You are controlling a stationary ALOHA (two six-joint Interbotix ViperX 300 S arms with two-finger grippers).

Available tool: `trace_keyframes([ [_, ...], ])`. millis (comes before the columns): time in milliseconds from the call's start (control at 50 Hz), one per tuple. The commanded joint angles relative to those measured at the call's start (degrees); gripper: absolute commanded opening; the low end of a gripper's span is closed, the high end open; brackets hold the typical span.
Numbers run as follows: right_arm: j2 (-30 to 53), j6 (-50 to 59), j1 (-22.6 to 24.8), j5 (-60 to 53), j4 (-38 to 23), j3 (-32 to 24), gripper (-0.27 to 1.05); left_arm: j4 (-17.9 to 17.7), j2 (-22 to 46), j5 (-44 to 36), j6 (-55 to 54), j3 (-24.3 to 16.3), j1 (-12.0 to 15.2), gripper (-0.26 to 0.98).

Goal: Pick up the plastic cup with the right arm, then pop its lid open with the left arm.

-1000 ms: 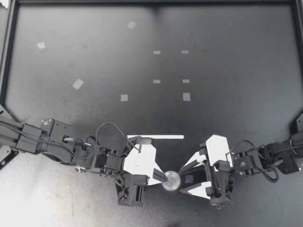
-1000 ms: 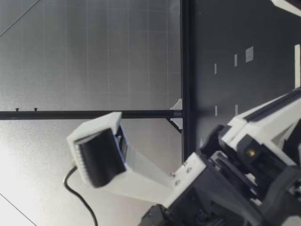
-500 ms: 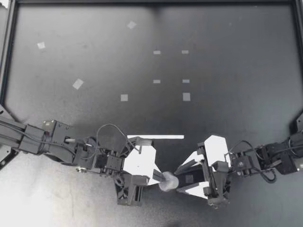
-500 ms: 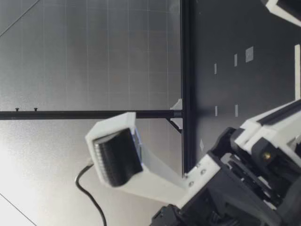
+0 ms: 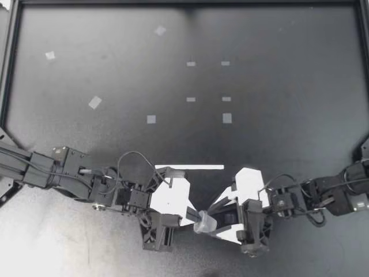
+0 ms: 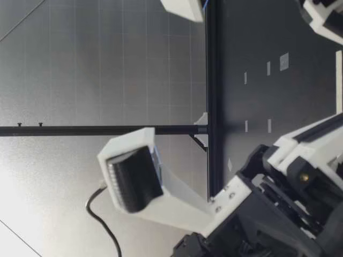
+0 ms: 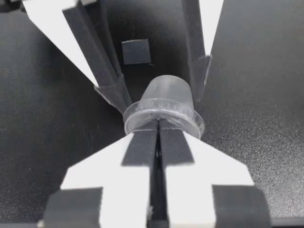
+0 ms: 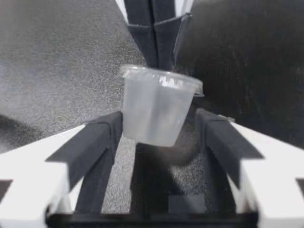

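A small clear plastic cup hangs just above the black table near its front edge. My left gripper is shut on the cup's rim and holds it tilted on its side. From the other side, my right gripper stands open, with one finger on each side of the cup. In the left wrist view my left gripper pinches the rim of the cup, and the other arm's fingers flank the cup body. In the right wrist view the cup sits between the tips of my right gripper, with a gap on one side.
A white strip lies on the table just behind both grippers. Small grey tape squares dot the middle of the mat, and one tape square lies under the right gripper. A black frame borders the table.
My right gripper has moved toward the left arm, so its open fingers now straddle the cup. The cup, first seen mouth-up, has tipped onto its side in the left gripper.
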Motion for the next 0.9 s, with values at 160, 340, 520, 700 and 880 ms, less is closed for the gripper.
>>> trace_keyframes([
  [160,-1.1,0.4,-0.9,1.8,0.1,-1.9,0.60,0.1,-1.2,-0.4,0.3,-0.4,-0.2,-0.04],
  [340,-1.2,0.5,-0.9,3.0,0.1,-1.9,0.44,0.1,-1.4,-0.4,1.2,-0.4,-0.2,-0.04],
  [520,-1.4,0.6,-0.9,3.6,0.1,-1.9,0.37,0.1,-1.7,-0.3,1.3,-0.4,-0.2,-0.04],
  [700,-1.7,0.4,-0.9,3.3,0.1,-2.0,0.34,0.1,-3.0,-0.4,1.0,-0.1,-0.2,-0.04],
  [880,-7.0,-0.2,-0.9,-2.5,0.1,2.6,0.34,-1.7,-12.8,-11.9,-0.9,7.1,0.6,-0.04],
])
